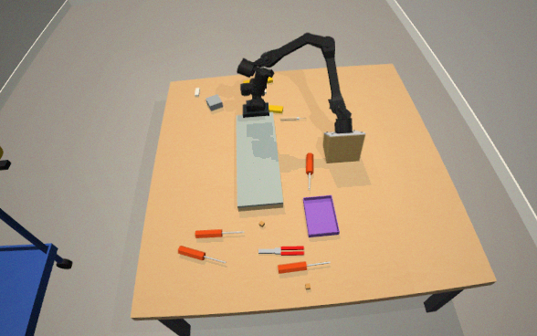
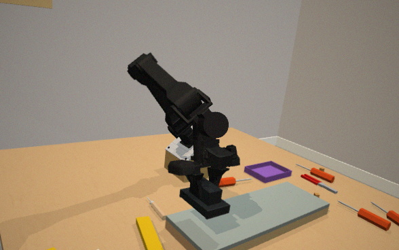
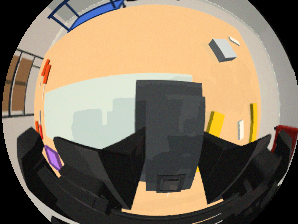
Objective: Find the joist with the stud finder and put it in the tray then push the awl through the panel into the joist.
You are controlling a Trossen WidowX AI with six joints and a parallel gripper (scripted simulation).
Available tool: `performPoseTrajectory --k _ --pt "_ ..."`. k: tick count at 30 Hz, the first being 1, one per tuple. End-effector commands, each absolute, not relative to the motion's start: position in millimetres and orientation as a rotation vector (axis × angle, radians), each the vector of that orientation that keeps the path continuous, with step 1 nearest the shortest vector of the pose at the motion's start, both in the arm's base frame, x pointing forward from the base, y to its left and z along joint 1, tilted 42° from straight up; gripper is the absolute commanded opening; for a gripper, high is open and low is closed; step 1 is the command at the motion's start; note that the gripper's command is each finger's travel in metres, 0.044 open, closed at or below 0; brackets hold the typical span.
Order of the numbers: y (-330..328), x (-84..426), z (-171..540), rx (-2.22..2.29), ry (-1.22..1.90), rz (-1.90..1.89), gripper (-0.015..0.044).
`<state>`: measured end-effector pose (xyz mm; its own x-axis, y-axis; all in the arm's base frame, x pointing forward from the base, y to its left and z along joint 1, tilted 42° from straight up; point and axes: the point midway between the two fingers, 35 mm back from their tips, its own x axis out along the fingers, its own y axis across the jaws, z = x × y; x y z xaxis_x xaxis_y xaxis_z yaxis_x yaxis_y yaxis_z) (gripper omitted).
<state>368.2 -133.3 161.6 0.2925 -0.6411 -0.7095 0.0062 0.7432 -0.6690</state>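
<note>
above the smooth grey-green slab point(image 1: 259, 183) point(image 2: 272, 209) point(image 3: 60, 107), a dark blocky stud finder point(image 1: 256, 110) point(image 2: 205, 205) point(image 3: 172, 125)

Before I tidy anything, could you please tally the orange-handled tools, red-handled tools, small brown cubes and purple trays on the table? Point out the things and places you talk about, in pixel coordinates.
Orange-handled tools point(image 1: 310, 163) point(image 2: 374, 219) point(image 3: 46, 71): 4
Red-handled tool point(image 1: 292, 248) point(image 2: 310, 179): 1
Small brown cubes point(image 1: 261, 224) point(image 2: 316, 195): 2
Purple tray point(image 1: 321, 215) point(image 2: 268, 170) point(image 3: 53, 158): 1
Total: 8
</note>
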Motion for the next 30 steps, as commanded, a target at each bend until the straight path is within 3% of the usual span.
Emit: performPoseTrajectory --k 1,30 --pt "-137 370 152 -0.628 1.217 -0.456 0.0000" --pt "-171 369 115 -0.631 1.216 -0.458 0.0000"
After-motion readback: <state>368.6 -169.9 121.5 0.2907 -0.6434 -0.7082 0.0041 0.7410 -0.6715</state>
